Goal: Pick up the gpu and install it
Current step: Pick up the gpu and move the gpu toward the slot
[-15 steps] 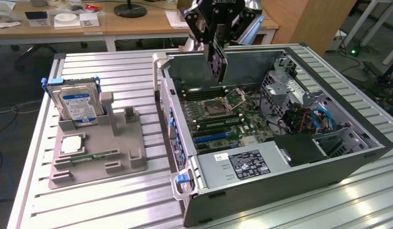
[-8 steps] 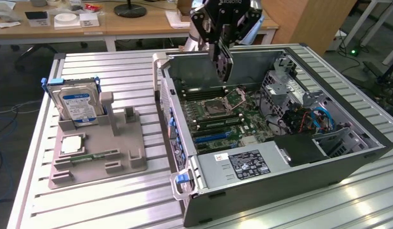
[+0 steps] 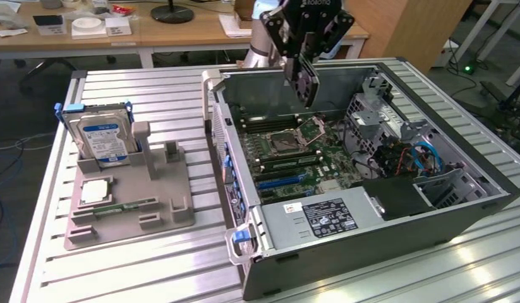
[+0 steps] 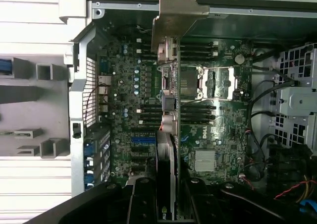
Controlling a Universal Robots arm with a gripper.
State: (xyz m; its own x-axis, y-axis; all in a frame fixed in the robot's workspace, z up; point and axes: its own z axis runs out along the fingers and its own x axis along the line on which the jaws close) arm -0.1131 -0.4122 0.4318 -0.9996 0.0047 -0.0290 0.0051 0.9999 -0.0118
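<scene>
The ribbed aluminium worktop (image 3: 141, 88) carries an open black-and-grey computer case (image 3: 395, 233) lying on its side along the edge at the exterior view's right. A grey plastic parts holder (image 3: 133, 189) sits towards the opposite edge.

Inside the case, the green motherboard (image 4: 129, 85) faces upward. The gpu (image 3: 302, 81), a thin green card with a black cooler, hangs on edge above it, clear of the board. It is pinched between the black fingers (image 4: 198, 199) of the robot's gripper (image 3: 300, 63).

The main risk I see is misalignment. The card seems to hang over the silver processor socket (image 3: 287, 140) rather than the blue expansion slots (image 3: 281, 183), so a descent here could knock the socket or bend the card's contacts. Its metal end bracket (image 4: 173, 16) could also snag the case wall. Held by a narrow pinch, the card might swivel.

The wrist view shows the card edge-on, hiding its contact edge and whatever lies directly beneath. Its height above the board can be judged only roughly.
</scene>
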